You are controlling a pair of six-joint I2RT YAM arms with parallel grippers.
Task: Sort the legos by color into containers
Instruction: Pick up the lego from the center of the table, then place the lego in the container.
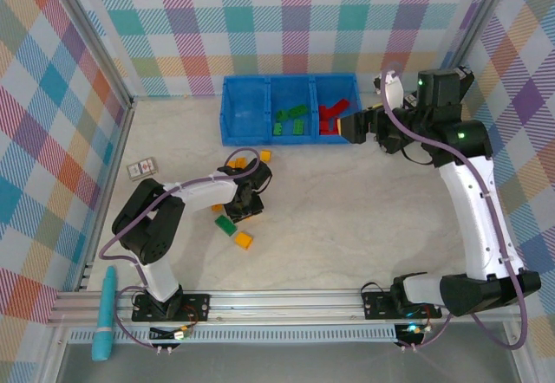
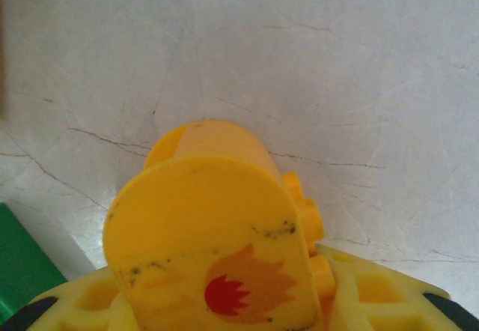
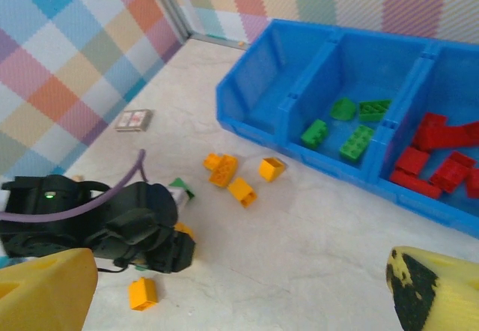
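Left wrist: yellow brick [image 2: 213, 226] between left claw [image 1: 246, 201] jaws, grip unclear; likely light, rigid, slick, so pinch flat sides; right claw [image 3: 239, 290] wide open, empty

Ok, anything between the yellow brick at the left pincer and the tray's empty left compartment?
Only low things: loose yellow bricks on the table along that line, then the tray's near wall. Lifted above them, the flame-printed yellow brick at the left pincer meets nothing visible. The open right pincer is off by the red compartment.
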